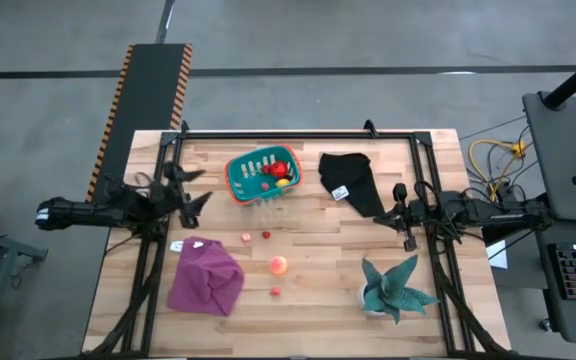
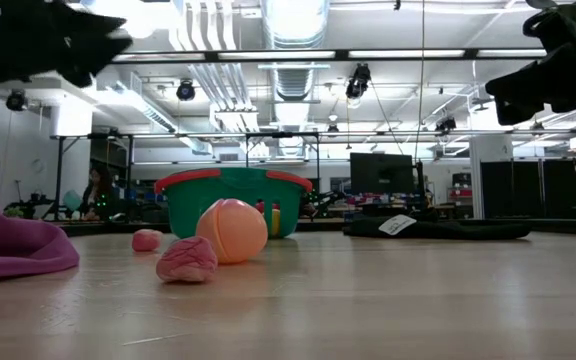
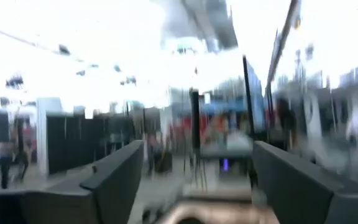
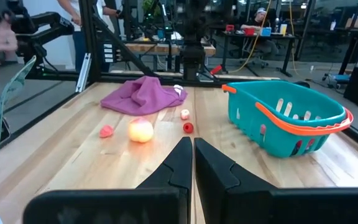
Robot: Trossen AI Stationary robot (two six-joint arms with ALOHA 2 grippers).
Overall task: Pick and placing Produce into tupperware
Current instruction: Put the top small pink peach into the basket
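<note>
The teal tupperware (image 1: pixel 240 182) stands at the table's far middle, with a red piece (image 1: pixel 279 168) and a yellow piece (image 1: pixel 283 183) of produce inside. Loose produce lies on the wood nearer the front: a peach (image 1: pixel 278 264), a small pink piece (image 1: pixel 246 238) and two small red ones (image 1: pixel 266 235) (image 1: pixel 275 291). My left gripper (image 3: pixel 194 180) hovers open at the table's left edge, tilted upward, with nothing between its fingers. My right gripper (image 4: pixel 193 158) is shut and empty at the right edge, level, facing the tupperware (image 4: pixel 284 118) and the peach (image 4: pixel 140 130).
A purple cloth (image 1: pixel 206 276) lies front left and a black cloth (image 1: pixel 353 182) far right. A teal spiky plant (image 1: pixel 393 288) stands front right. Black frame bars run along the table's left, right and far edges. People stand in the room beyond.
</note>
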